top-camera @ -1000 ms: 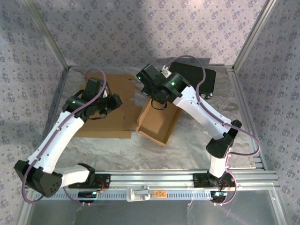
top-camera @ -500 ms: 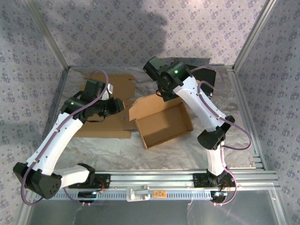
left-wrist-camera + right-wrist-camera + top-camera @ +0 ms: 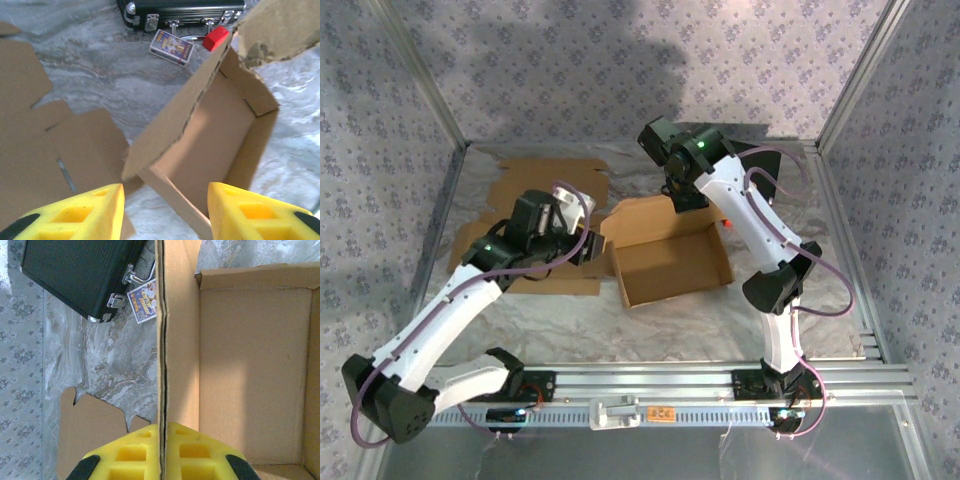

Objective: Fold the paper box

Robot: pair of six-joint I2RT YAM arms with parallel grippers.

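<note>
So right gripper (image 3: 161,440) is pinching the paper box (image 3: 250,365) wall; left gripper (image 3: 165,205) is hovering open, probably grabbing the flap (image 3: 175,120) next.

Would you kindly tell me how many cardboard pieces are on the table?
2. The half-folded box sits mid-table, its far wall pinched by the right gripper; a flat cardboard blank lies left of it, partly under the left arm, which may hide more.

Both arms bent inward toward mid-frame.
The left arm (image 3: 445,310) stretches up from the lower left, and the left gripper (image 3: 165,200) has its pads parted. The right arm (image 3: 755,225) arches from the lower right, with the right gripper (image 3: 162,442) pinching a paper box (image 3: 250,365) wall.
</note>
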